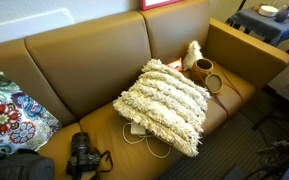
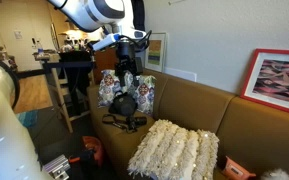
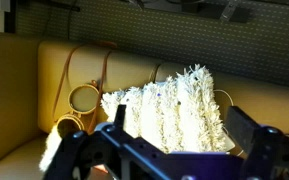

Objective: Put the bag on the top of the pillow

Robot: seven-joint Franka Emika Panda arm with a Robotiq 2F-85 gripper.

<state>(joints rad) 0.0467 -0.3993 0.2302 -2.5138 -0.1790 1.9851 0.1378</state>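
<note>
The small tan-brown bag (image 1: 202,70) sits on the sofa seat near the far armrest corner, just beside the large shaggy cream pillow (image 1: 164,100). Both also show in the wrist view, the bag (image 3: 82,100) to the left of the pillow (image 3: 169,110). In an exterior view the pillow (image 2: 174,150) leans on the seat with the bag (image 2: 234,170) behind it. My gripper (image 2: 127,68) hangs high above the middle of the sofa, well away from the bag. In the wrist view its jaws (image 3: 179,140) are open and empty.
A floral pillow (image 1: 9,115) and a black camera (image 1: 84,155) lie at the sofa's other end, with a dark bag (image 1: 19,165) in front. A white cable (image 1: 144,135) runs under the cream pillow. A white fluffy item (image 1: 192,52) stands behind the bag.
</note>
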